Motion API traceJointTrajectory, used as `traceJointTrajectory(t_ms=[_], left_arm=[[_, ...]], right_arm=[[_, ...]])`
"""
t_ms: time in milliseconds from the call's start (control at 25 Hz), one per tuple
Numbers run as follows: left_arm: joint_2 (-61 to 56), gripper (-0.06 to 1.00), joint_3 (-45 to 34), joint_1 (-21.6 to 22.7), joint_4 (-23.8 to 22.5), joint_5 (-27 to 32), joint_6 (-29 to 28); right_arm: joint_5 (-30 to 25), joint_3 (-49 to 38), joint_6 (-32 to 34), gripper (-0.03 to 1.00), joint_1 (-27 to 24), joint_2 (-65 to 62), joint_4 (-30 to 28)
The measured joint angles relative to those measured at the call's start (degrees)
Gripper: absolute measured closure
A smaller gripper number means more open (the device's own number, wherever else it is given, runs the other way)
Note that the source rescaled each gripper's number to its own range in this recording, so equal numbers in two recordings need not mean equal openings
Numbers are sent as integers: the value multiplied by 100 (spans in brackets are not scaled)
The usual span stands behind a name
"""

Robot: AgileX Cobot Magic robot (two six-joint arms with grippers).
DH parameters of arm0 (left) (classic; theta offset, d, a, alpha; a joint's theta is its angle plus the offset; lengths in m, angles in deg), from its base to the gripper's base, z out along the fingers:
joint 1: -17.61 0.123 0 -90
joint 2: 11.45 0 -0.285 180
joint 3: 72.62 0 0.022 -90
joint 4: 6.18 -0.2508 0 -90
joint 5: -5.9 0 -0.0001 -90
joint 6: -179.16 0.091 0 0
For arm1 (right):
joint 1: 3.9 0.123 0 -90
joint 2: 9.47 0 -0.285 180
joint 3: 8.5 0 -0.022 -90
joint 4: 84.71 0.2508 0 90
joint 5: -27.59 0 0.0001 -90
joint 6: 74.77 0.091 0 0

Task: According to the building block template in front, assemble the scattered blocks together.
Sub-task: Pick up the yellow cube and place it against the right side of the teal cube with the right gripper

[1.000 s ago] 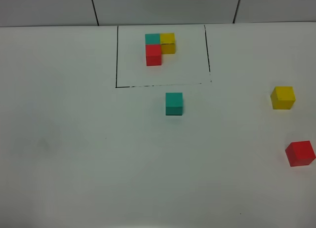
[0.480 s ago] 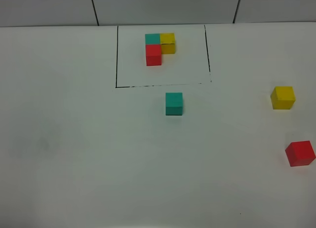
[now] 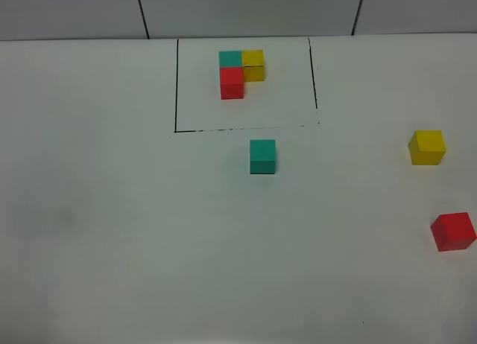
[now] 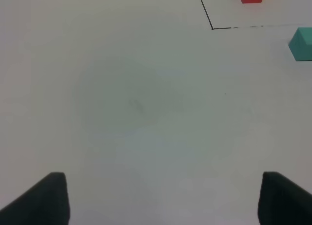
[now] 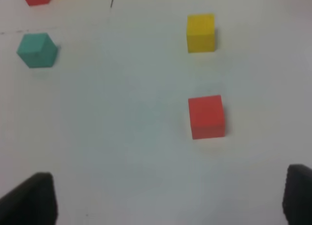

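The building block template point(image 3: 241, 72), a small teal, yellow and red L, sits inside a thin black outline point(image 3: 176, 83) at the back of the white table. Of the scattered blocks, the teal one point(image 3: 262, 156) stands just in front of the outline, the yellow one point(image 3: 427, 147) at the right and the red one point(image 3: 452, 231) nearer the front right. Neither gripper shows in the exterior view. My left gripper point(image 4: 163, 200) is open over bare table, with the teal block point(image 4: 302, 44) far ahead. My right gripper point(image 5: 165, 198) is open and empty, short of the red block point(image 5: 206, 116) and the yellow block point(image 5: 201, 33).
A grey panelled wall point(image 3: 246, 9) rises behind the table's back edge. The red block lies close to the right border of the exterior view. The outline's corner point(image 4: 212, 28) shows in the left wrist view.
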Motion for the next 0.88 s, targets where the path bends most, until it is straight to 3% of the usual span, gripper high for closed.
traceJointTrajectory(t_ms=[200, 440, 720, 880], left_arm=[[0, 24, 0, 0, 0, 0, 0], [0, 24, 0, 0, 0, 0, 0], [5, 24, 0, 0, 0, 0, 0], [5, 24, 0, 0, 0, 0, 0]], right_arm=[[306, 441, -220, -3, 0, 1681, -150], [537, 1403, -274, -3, 0, 4262, -517], [1194, 2671, -728, -3, 0, 6570, -351], [1222, 3287, -863, -3, 0, 7636, -257]])
